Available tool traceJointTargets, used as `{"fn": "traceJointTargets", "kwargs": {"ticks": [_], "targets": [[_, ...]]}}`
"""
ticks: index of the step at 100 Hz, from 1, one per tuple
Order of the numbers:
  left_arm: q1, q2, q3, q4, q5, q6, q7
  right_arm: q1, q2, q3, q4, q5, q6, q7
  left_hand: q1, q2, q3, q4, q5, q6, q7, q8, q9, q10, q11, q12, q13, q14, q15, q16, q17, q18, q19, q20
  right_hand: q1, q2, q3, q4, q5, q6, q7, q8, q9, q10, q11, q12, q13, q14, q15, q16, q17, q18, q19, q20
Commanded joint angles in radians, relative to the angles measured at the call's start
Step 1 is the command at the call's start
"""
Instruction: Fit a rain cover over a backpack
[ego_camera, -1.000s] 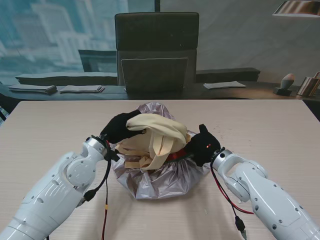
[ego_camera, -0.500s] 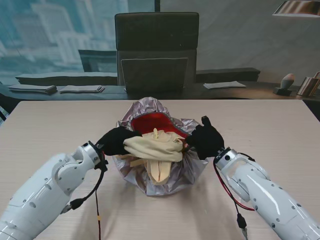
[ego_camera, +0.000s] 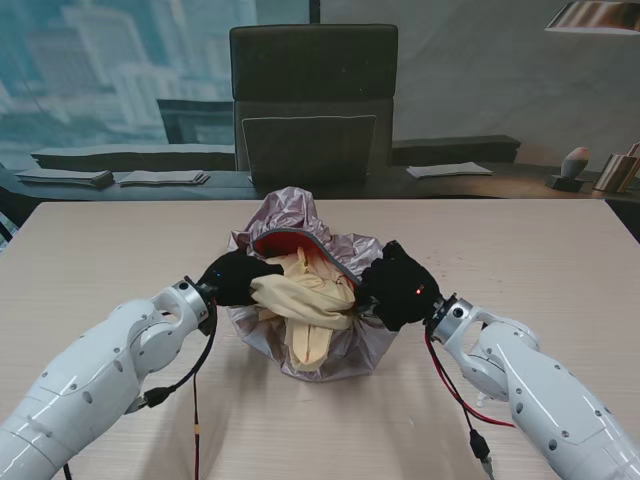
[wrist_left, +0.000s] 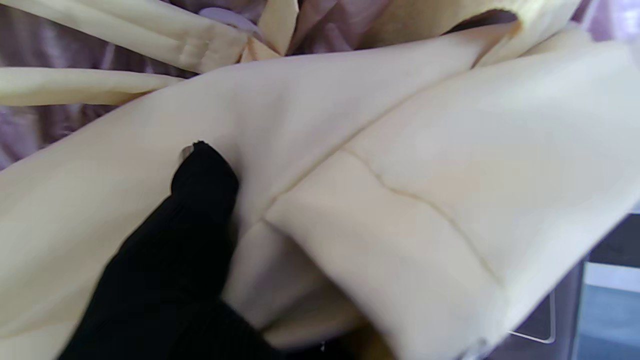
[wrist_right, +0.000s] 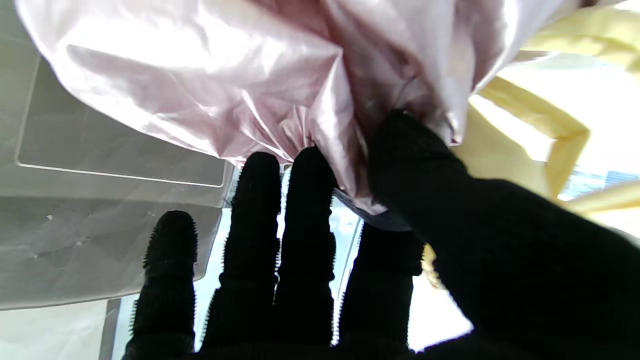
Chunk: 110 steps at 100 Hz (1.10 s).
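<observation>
While pulling the silvery rain cover (ego_camera: 310, 352) up around the cream backpack (ego_camera: 300, 300), best to draw both edges evenly toward the middle and keep the straps tucked inside. Sits mid-desk (ego_camera: 100, 250), half wrapped, with the red lining showing at the far side. Left hand (ego_camera: 236, 279) pressed into the backpack's left side, apparently gripping fabric, wrist low over the desk. Right hand (ego_camera: 397, 288) pinching the cover's gathered hem between thumb and fingers (wrist_right: 260, 200), forearm angled in from the near right.

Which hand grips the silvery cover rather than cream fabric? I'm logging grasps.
The right hand: it pinches the rain cover; the left hand holds cream backpack fabric.
</observation>
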Motion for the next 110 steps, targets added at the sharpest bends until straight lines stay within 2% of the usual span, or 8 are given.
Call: {"fn": "traceJointTargets", "kwargs": {"ticks": [1, 23, 34, 50, 64, 75, 86, 110], "targets": [[-0.019, -0.005, 0.0, 0.016, 0.014, 0.023, -0.009, -0.013, -0.005, -0.005, -0.018, -0.005, -0.002, -0.015, 0.082, 0.049, 0.074, 0.038, 0.067, 0.037, 0.025, -0.03, 0.073, 0.021, 0.104, -0.008, 0.077, 0.043, 0.142, 0.05, 0.013, 0.04, 0.059, 0.023, 0.013, 0.037, 0.028, 0.009, 0.044, -0.095, 0.055, 0.044, -0.085, -0.002, 0.017, -0.044, -0.056, -0.023, -0.029, 0.013, -0.039, -0.01, -0.009, -0.009], [-0.055, -0.009, 0.042, 0.036, 0.025, 0.129, -0.007, -0.062, -0.014, 0.041, -0.068, 0.024, -0.052, -0.004, 0.082, 0.037, 0.08, 0.044, 0.089, 0.05, 0.018, -0.045, 0.089, 0.052, 0.124, -0.025, 0.1, 0.079, 0.191, 0.079, 0.013, 0.057, 0.103, 0.045, -0.008, 0.041, 0.037, 0.0, 0.051, -0.1, 0.044, 0.054, -0.223, -0.036, 0.027, -0.083, -0.176, -0.048, -0.076, 0.006, -0.114, -0.034, -0.028, -0.021], [-0.095, -0.01, 0.091, 0.048, 0.03, 0.125, -0.013, -0.062, -0.022, 0.031, -0.072, 0.033, -0.048, -0.046, 0.079, 0.038, 0.077, 0.045, 0.091, 0.049, 0.016, -0.045, 0.088, 0.055, 0.13, -0.024, 0.096, 0.078, 0.205, 0.09, -0.001, 0.042, 0.115, 0.053, -0.015, 0.048, 0.038, 0.0, 0.05, -0.112, 0.036, 0.068, -0.248, -0.041, 0.044, -0.096, -0.199, -0.052, -0.077, 0.008, -0.133, -0.04, -0.024, -0.022], [-0.174, -0.014, 0.195, 0.085, 0.022, 0.125, -0.035, -0.083, -0.036, 0.04, -0.111, 0.079, -0.065, -0.019, 0.073, 0.034, 0.064, 0.05, 0.108, 0.022, -0.004, -0.056, 0.102, 0.063, 0.14, -0.031, 0.119, 0.082, 0.234, 0.108, 0.007, 0.04, 0.143, 0.068, -0.019, 0.063, 0.019, 0.002, 0.046, -0.125, 0.023, 0.079, -0.263, -0.042, 0.047, -0.109, -0.211, -0.054, -0.085, 0.006, -0.146, -0.045, -0.03, -0.029], [-0.23, -0.031, 0.276, 0.13, -0.019, 0.158, -0.039, -0.098, -0.048, 0.038, -0.139, 0.124, -0.064, 0.012, 0.07, 0.028, 0.054, 0.059, 0.135, 0.053, -0.02, -0.085, 0.135, 0.081, 0.156, -0.059, 0.175, 0.089, 0.256, 0.112, 0.048, 0.062, 0.172, 0.078, -0.02, 0.072, 0.008, 0.004, 0.043, -0.127, 0.014, 0.084, -0.263, -0.038, 0.047, -0.116, -0.216, -0.049, -0.094, 0.002, -0.159, -0.045, -0.038, -0.034], [-0.256, -0.033, 0.325, 0.137, -0.019, 0.179, -0.054, -0.099, -0.059, 0.017, -0.144, 0.145, -0.022, -0.021, 0.065, 0.034, 0.046, 0.062, 0.135, 0.042, -0.023, -0.094, 0.134, 0.077, 0.166, -0.075, 0.179, 0.079, 0.271, 0.121, 0.049, 0.051, 0.184, 0.083, -0.022, 0.085, -0.003, 0.011, 0.037, -0.121, 0.008, 0.092, -0.25, -0.024, 0.054, -0.122, -0.205, -0.042, -0.089, 0.004, -0.154, -0.04, -0.029, -0.035], [-0.268, -0.032, 0.352, 0.146, -0.02, 0.188, -0.069, -0.125, -0.08, 0.028, -0.177, 0.251, -0.01, 0.055, 0.068, 0.034, 0.034, 0.064, 0.132, 0.041, -0.02, -0.093, 0.132, 0.076, 0.174, -0.079, 0.184, 0.078, 0.28, 0.127, 0.049, 0.048, 0.192, 0.086, -0.014, 0.093, -0.015, 0.013, 0.034, -0.112, 0.007, 0.09, -0.255, -0.021, 0.045, -0.129, -0.218, -0.039, -0.101, 0.0, -0.171, -0.044, -0.046, -0.044], [-0.225, -0.029, 0.31, 0.079, 0.013, 0.172, -0.045, -0.096, -0.089, -0.024, -0.159, 0.27, 0.114, 0.052, 0.066, 0.035, 0.016, 0.071, 0.132, 0.034, -0.024, -0.105, 0.13, 0.068, 0.179, -0.09, 0.183, 0.072, 0.301, 0.139, 0.034, 0.036, 0.217, 0.101, -0.008, 0.105, -0.061, 0.022, -0.016, -0.046, 0.035, 0.037, -0.194, 0.09, 0.025, -0.135, -0.162, 0.029, -0.093, -0.002, -0.163, -0.016, -0.046, -0.053]]}}
